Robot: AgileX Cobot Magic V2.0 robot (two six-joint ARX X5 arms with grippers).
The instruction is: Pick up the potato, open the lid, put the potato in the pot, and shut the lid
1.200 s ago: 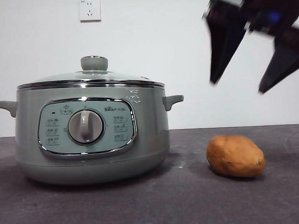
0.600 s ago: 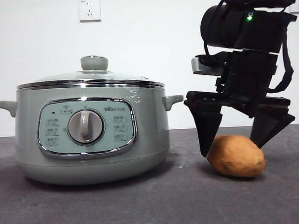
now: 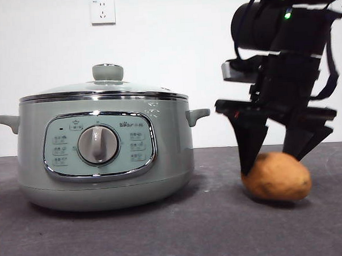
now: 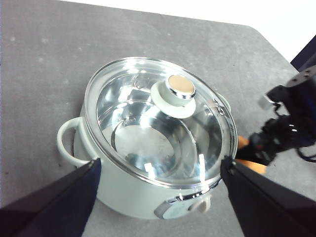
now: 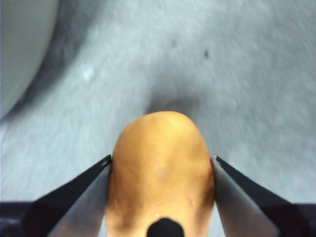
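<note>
Your right gripper (image 3: pixel 277 157) is down at the right of the table, jaws clamped on the potato (image 3: pixel 276 176), one on each flank. The right wrist view confirms it: both jaws press against the potato's (image 5: pixel 160 170) sides with no gap showing.

In the front view the potato sits low over the dark table (image 3: pixel 164 230); whether it touches the surface or is just clear of it, you cannot quite tell from that angle.

The pot (image 3: pixel 104 159) stands on the left half of the table, well apart from the potato, with its control panel and dial (image 3: pixel 98 145) facing the near side. The lid (image 3: pixel 104 88) is on, seated level on the rim, knob (image 3: pixel 108 72) up.

Your left gripper (image 4: pixel 158 197) hovers above the pot (image 4: pixel 148 192), jaws spread wide and empty, one at either side of the pot's near wall in the left wrist view. Through the glass lid (image 4: pixel 158 118) you see the bare metal inner bowl. The right arm (image 4: pixel 289 123) shows there to the right of the pot, with a sliver of potato (image 4: pixel 247 160) beneath it.

A wall socket (image 3: pixel 102 11) sits on the white wall behind the pot.
</note>
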